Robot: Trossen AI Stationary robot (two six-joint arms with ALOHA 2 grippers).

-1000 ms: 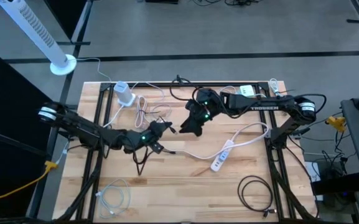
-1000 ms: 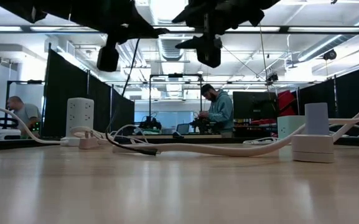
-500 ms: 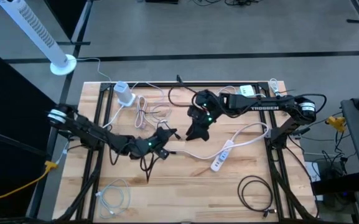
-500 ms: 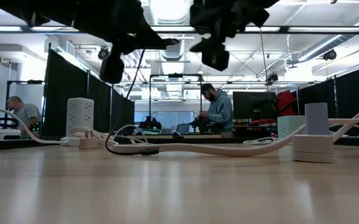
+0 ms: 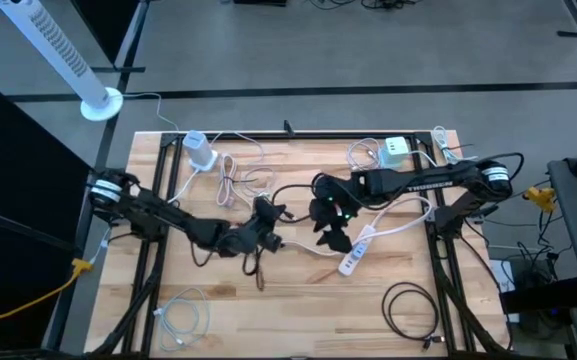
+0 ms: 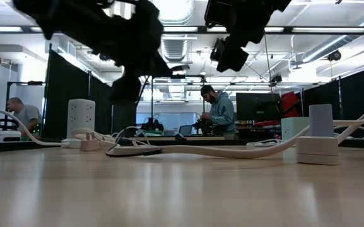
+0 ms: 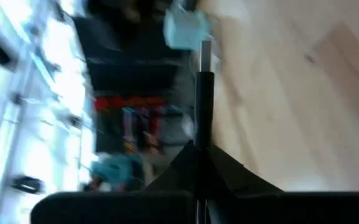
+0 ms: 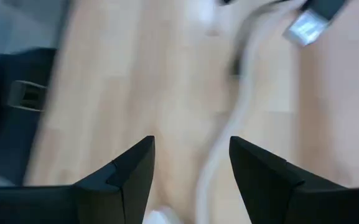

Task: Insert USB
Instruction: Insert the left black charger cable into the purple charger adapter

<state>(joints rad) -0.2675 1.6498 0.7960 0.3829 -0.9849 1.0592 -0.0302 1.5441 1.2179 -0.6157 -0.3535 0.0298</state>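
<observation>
The left gripper (image 7: 202, 163) is clamped on the USB plug (image 7: 203, 93), a black stem tipped with silver metal.

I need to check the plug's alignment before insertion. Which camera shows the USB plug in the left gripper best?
The left wrist view: the USB plug stands out past the shut fingers, metal tip visible. The high view shows only the left gripper over the table, plug too small to make out. In the low view I cannot pick it out. The right wrist view catches a blurred metal connector, possibly it.
</observation>
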